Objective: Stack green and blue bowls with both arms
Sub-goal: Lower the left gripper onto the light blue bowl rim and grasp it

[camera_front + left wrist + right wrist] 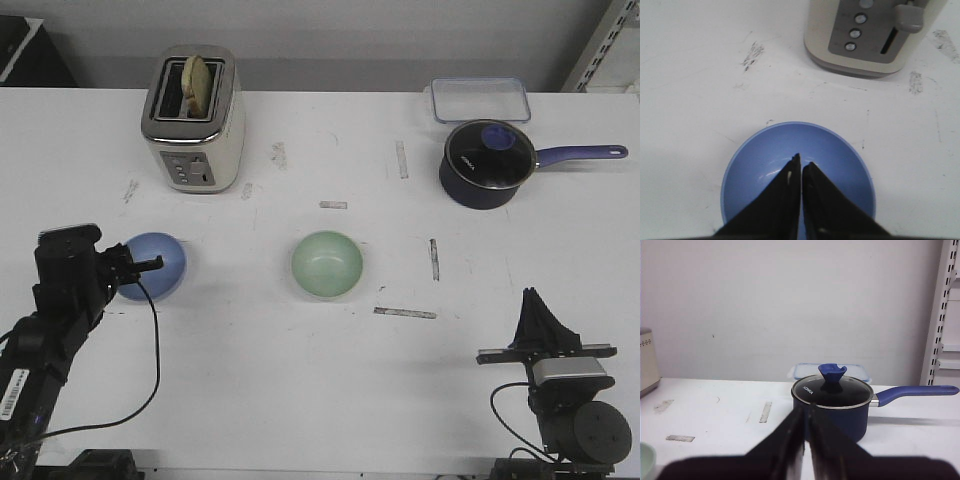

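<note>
I see left gripper point(152, 264) pressed together, tips over blue bowl point(152, 266) at frame left — wrist view shows the tips above bowl's inside, contact unclear. Green bowl point(327, 263) sits mid-frame, well apart. Right gripper point(534, 302) at lower right, fingers together — nothing held, far from both bowls.

Lighting bright, even and diffuse across the white counter point(300, 390). Shadows short and soft, lying close beside the toaster point(193, 120) and saucepan point(487, 165). Faint glare on the saucepan's glass lid. Wrist views slightly soft; each claw in the foreground blurred and underexposed.
</note>
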### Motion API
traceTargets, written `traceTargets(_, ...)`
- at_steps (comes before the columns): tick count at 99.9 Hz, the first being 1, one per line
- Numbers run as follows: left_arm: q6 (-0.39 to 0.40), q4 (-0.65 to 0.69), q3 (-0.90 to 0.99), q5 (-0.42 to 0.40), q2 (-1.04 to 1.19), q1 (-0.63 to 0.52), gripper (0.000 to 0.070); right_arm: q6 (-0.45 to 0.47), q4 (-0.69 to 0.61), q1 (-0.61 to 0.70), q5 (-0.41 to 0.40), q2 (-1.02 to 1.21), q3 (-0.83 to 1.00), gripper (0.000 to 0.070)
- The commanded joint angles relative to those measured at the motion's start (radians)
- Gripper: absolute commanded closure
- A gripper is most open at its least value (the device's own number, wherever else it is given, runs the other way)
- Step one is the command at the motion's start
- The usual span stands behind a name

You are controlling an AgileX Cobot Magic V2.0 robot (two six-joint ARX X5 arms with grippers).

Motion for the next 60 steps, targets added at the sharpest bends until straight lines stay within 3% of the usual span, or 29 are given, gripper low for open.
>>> traceTargets(1,-0.014,-0.022,0.040,-0.002,0.019,0.018,0.0698,0.013,0.013,0.000,0.000,-0.001,0.004,0.0690)
traceTargets(18,-0.110,-0.132,0.091,0.021,0.038,0.059,0.0698,0.013,0.013,0.000,0.000,-0.001,0.004,0.0690)
traceTargets(31,-0.114,-0.155,0.099,0.076,0.038,0.104,0.0698,0.013,0.013,0.000,0.000,-0.001,0.004,0.0690)
traceTargets(60,-0.104,-0.269,0.153,0.338,0.130,0.244,0.0697,0.013,0.013,0.000,0.000,-0.001,0.004,0.0690)
